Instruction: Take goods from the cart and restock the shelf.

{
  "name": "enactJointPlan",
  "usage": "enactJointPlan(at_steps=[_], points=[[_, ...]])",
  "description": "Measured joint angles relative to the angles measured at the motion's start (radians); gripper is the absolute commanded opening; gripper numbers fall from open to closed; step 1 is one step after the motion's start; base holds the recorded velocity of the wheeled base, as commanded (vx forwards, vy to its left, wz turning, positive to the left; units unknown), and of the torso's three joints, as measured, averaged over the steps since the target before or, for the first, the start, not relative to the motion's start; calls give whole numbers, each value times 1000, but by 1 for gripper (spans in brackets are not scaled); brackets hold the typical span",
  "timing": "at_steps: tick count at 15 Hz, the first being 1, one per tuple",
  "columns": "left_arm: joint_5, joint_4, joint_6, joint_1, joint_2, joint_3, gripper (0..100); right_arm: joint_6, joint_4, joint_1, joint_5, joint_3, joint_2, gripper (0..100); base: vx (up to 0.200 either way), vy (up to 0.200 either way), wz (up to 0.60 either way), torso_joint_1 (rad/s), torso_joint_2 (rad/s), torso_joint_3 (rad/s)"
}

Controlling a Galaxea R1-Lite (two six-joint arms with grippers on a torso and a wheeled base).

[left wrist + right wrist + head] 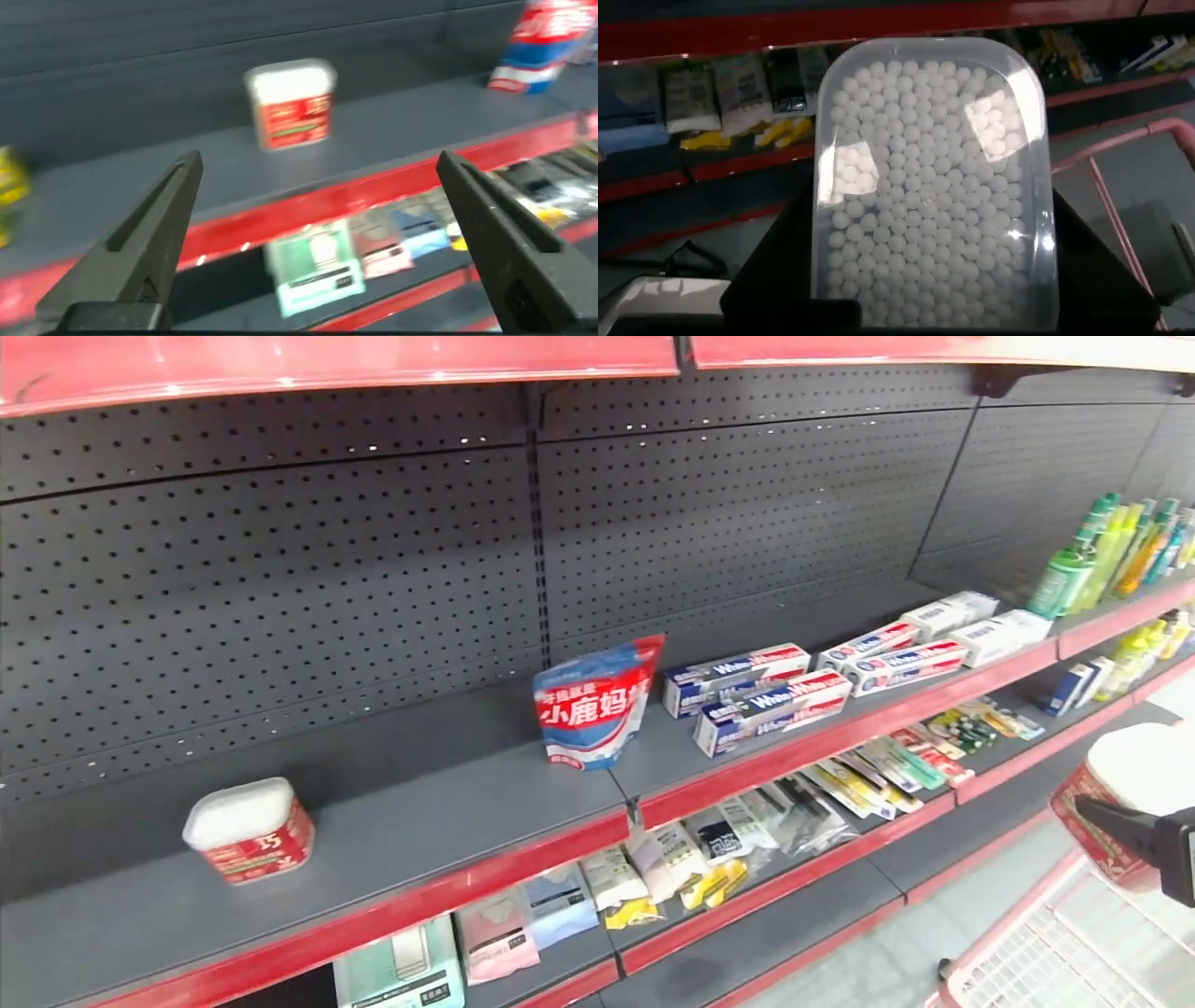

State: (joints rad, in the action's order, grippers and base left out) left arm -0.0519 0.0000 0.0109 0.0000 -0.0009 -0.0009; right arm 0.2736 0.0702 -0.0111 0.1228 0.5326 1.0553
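A tub with a red label and white lid (247,831) stands at the left of the grey shelf board (448,803). My left gripper (318,233) is open with nothing between its fingers, in front of that tub (290,103) and short of the shelf's red edge. At the far right, my right gripper (1148,835) is shut on a second tub of the same kind (1120,784), held above the pink cart (1027,943). In the right wrist view, the held tub (934,187) shows white swab heads through its clear lid, with dark fingers (785,252) on both sides.
A blue and red pouch (593,700) stands mid-shelf, with several toothpaste boxes (766,695) to its right and green bottles (1102,555) farther right. Lower shelves (709,859) hold packets and toothbrushes. The board between tub and pouch is bare.
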Motion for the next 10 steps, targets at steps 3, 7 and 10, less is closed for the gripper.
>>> enactJointPlan(at_steps=[3, 7, 10], points=[[0, 0, 0, 0, 0, 0, 100, 2, 0, 0, 0, 0, -1, 0, 0, 0, 600, 4, 4, 1], [0, -1, 0, 0, 0, 1, 100, 7, 0, 1, 10, -7, -1, 0, 0, 0, 150, 1, 1, 2], [0, -1, 0, 0, 0, 0, 100, 5, 0, 1, 13, -17, -21, 0, 0, 0, 0, 0, 0, 0]])
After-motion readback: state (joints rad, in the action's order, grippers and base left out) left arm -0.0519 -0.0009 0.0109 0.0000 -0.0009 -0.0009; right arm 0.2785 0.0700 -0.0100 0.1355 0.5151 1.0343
